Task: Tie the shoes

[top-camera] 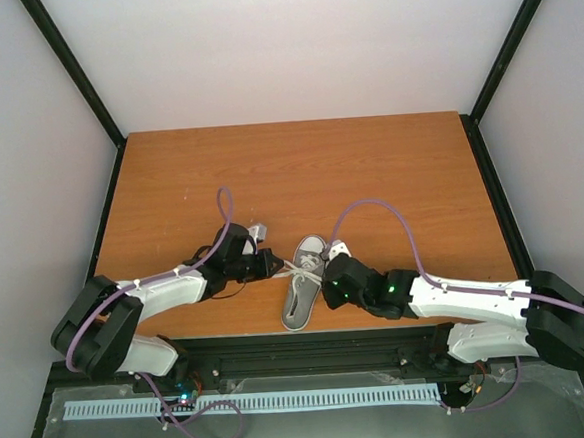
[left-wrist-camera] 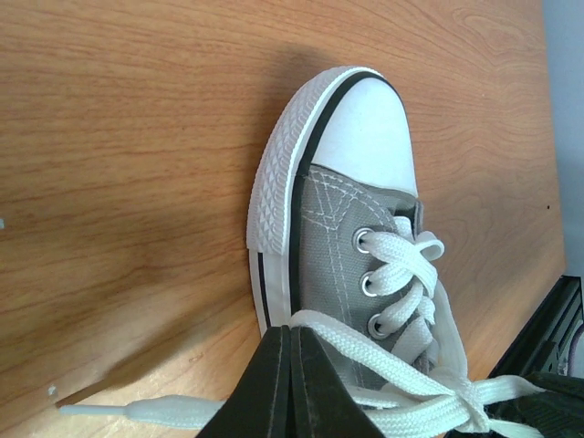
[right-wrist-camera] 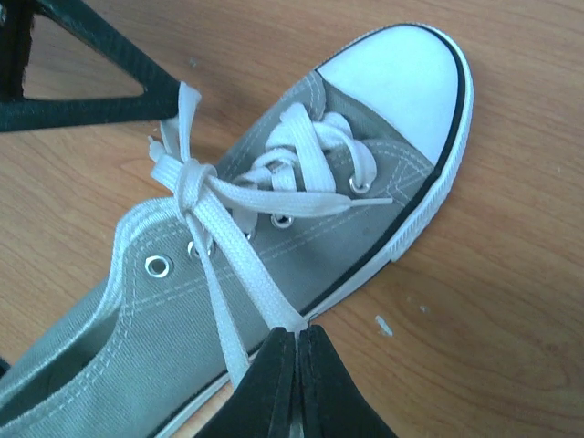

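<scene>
The grey shoe (top-camera: 305,288) with a white toe cap lies near the table's front edge, toe pointing away, between both arms. In the left wrist view my left gripper (left-wrist-camera: 294,330) is shut on a white lace (left-wrist-camera: 401,365) beside the shoe's (left-wrist-camera: 333,228) sole edge. My right gripper (right-wrist-camera: 299,333) is shut on another lace strand (right-wrist-camera: 246,260) at the other side of the shoe (right-wrist-camera: 365,182). The two strands cross in a knot (right-wrist-camera: 187,178) over the eyelets. From above, the left gripper (top-camera: 275,263) and right gripper (top-camera: 326,277) flank the shoe closely.
The wooden table (top-camera: 299,168) stretches behind the shoe, bounded by black frame posts and white walls. A loose lace end (left-wrist-camera: 137,411) lies on the wood by my left fingers. The left gripper's black finger (right-wrist-camera: 91,91) reaches into the right wrist view's upper left.
</scene>
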`<action>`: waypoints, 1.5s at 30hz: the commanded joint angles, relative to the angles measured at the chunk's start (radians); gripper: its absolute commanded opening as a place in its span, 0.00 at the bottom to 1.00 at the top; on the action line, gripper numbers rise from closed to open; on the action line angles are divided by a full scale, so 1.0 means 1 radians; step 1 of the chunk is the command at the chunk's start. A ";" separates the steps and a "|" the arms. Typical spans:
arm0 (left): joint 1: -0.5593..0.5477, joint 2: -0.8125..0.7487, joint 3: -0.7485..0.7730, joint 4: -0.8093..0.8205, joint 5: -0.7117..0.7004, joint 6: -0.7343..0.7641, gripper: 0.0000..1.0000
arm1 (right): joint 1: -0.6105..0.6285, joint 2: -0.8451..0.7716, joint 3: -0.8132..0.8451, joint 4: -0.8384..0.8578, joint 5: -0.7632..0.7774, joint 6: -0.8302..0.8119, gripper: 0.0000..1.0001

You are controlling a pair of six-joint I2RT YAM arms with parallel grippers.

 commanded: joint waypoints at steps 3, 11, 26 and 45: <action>0.008 0.012 0.049 -0.031 -0.058 -0.011 0.01 | 0.001 -0.064 -0.063 -0.019 -0.013 0.055 0.03; 0.008 0.018 0.057 -0.052 -0.097 -0.023 0.01 | 0.001 -0.099 -0.142 -0.006 -0.033 0.099 0.03; 0.042 0.003 0.020 -0.036 -0.088 -0.053 0.01 | 0.001 -0.107 -0.196 0.033 -0.043 0.123 0.03; 0.042 -0.212 0.198 -0.280 -0.006 0.239 1.00 | -0.039 -0.243 0.001 -0.067 -0.042 -0.044 0.99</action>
